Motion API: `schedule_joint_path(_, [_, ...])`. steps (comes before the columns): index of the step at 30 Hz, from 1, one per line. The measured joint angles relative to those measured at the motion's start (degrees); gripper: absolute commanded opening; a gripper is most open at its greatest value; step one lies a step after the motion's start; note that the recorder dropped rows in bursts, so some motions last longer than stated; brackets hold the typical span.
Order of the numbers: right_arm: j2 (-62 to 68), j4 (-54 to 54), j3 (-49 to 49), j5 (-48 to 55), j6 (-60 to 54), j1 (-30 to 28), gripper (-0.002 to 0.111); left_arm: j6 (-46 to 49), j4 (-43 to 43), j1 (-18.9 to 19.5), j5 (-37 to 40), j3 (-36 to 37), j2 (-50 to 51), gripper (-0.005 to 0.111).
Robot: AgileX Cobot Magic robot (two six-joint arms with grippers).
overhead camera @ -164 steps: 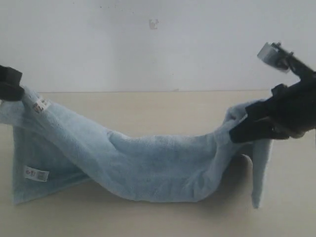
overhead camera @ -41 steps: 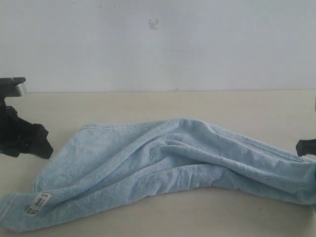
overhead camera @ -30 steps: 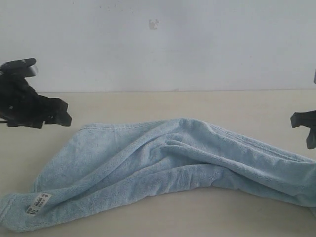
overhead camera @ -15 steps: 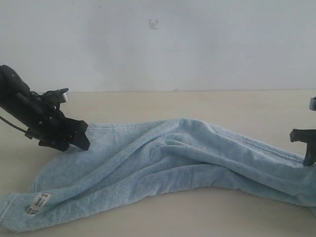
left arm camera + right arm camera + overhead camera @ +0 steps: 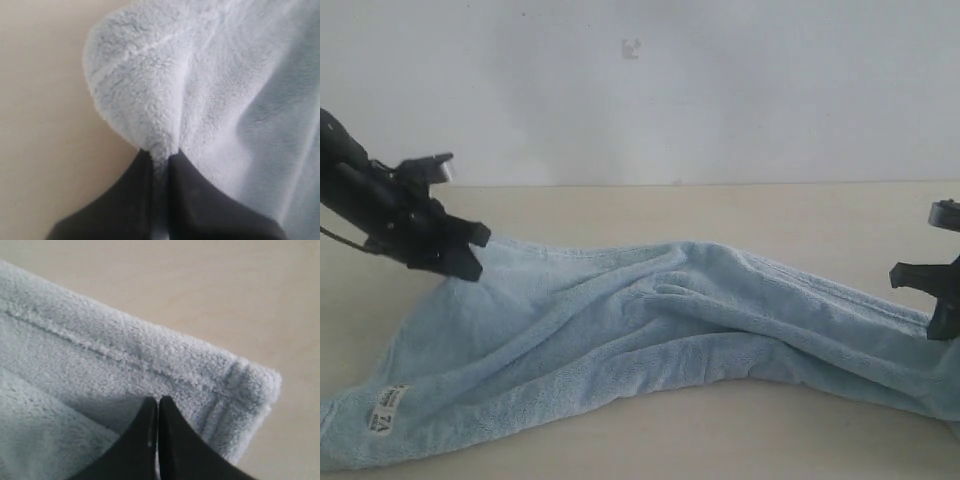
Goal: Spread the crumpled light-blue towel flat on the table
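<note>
The pale-blue towel (image 5: 670, 330) lies rumpled in long folds across the beige table (image 5: 620, 210). A white label (image 5: 388, 410) shows near its front left corner. My left gripper (image 5: 475, 255) is shut on the towel's far left edge and holds it a little above the table. In the left wrist view a tuft of towel (image 5: 165, 90) is pinched between the black fingers of that gripper (image 5: 160, 160). My right gripper (image 5: 940, 325) is at the towel's right end. In the right wrist view its jaws (image 5: 158, 401) are pressed together on the towel (image 5: 100, 350) near a hemmed corner, with no cloth visible between them.
A plain white wall (image 5: 640, 90) rises behind the table's far edge. Bare tabletop (image 5: 740, 215) runs behind the towel, and a strip of it (image 5: 700, 440) shows in front. The towel's right end runs out of the exterior view.
The left gripper came down onto the towel's far left edge, shut on it and raised it slightly. The right gripper's jaws shut at the towel's right end.
</note>
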Motion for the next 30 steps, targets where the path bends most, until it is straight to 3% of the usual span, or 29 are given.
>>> schedule_joint_path(7, [-8.13,4.81,-0.1,-1.61,-1.55,0.0,0.0,0.11,-0.01,0.0,2.67,0.71,-16.13,0.004])
schedule_joint_path(12, [-10.19,5.81,-0.34,-0.66,-2.8,0.0,0.002,0.33,-0.22,0.0,7.49,5.62,-23.06,0.004])
schedule_joint_path(19, [-5.49,7.83,-0.01,-1.27,-6.93,0.0,0.045,0.47,-0.22,0.0,4.24,16.17,-24.22,0.004])
schedule_joint_path(30, [2.1,8.78,-0.01,-11.13,-14.12,0.0,0.046,2.15,-3.33,0.0,-2.02,19.83,-20.7,0.004])
